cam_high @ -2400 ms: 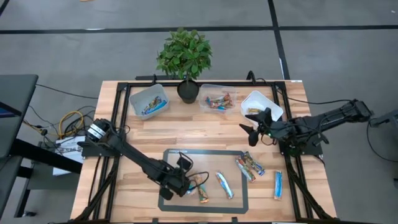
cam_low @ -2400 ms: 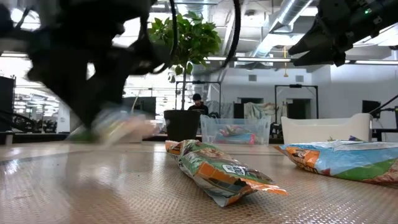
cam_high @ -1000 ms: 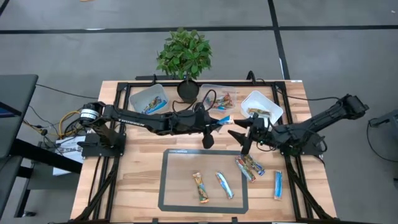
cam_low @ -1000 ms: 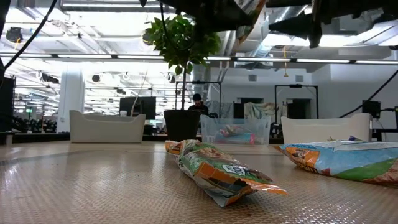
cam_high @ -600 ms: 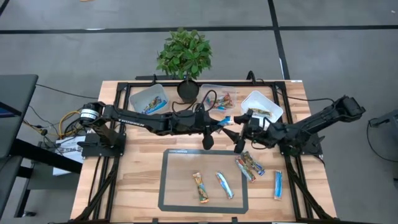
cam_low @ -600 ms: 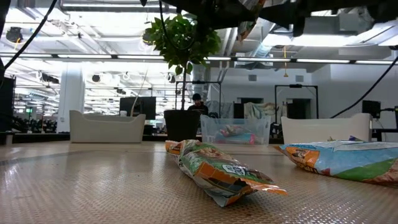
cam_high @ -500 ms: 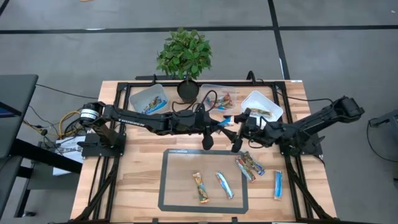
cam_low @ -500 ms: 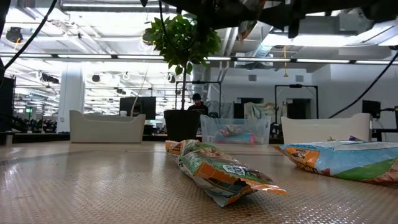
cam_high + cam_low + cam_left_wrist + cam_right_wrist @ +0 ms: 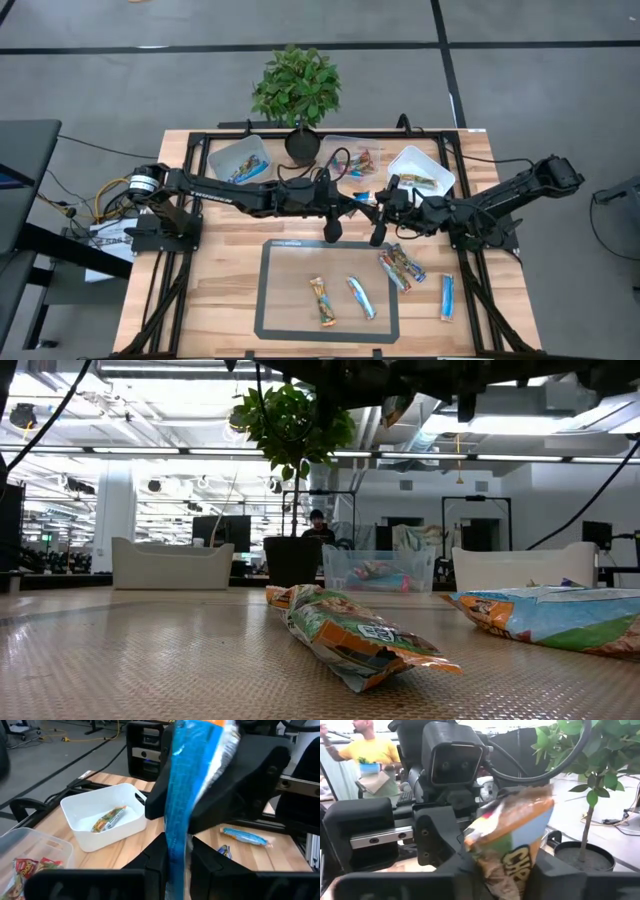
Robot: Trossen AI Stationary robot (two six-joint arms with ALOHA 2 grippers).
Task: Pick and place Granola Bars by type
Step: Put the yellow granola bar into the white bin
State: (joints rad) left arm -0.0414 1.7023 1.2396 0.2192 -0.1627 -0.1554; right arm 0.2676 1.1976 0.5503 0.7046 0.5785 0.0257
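Note:
One granola bar [image 9: 366, 196], shiny blue on one face and brown-green on the other, hangs high over the table's middle between my two grippers. My left gripper [image 9: 357, 200] reaches in from the table's left and is shut on it. My right gripper [image 9: 380, 203] comes in from the right and is shut on the bar's other end. Several more bars lie on the dark mat [image 9: 275, 290] and right of it; the nearest one [image 9: 350, 635] rests flat on its side. My left gripper pinches one end of the bar [image 9: 176, 854] between its two fingers. They come in level from the table's left, and the bar sticks out forward past them, clear of the table. My right gripper pinches the bar's opposite end [image 9: 506, 867] between its two fingers, level from the table's right. The bar spans the short gap to the other gripper [image 9: 451, 767], lifted clear.
Along the far edge stand a white tub with blue bars [image 9: 240, 160], a clear tub with multicoloured bars [image 9: 350, 160], a white tub holding one bar [image 9: 420, 172] and a potted plant [image 9: 297, 95]. A person shows in the room behind [image 9: 367, 755].
My right gripper has moved toward the table's left, up to the bar held out by my left gripper, rolled a little, and shut on the bar's free end. My left gripper has moved up and toward the table's middle, holding the bar.

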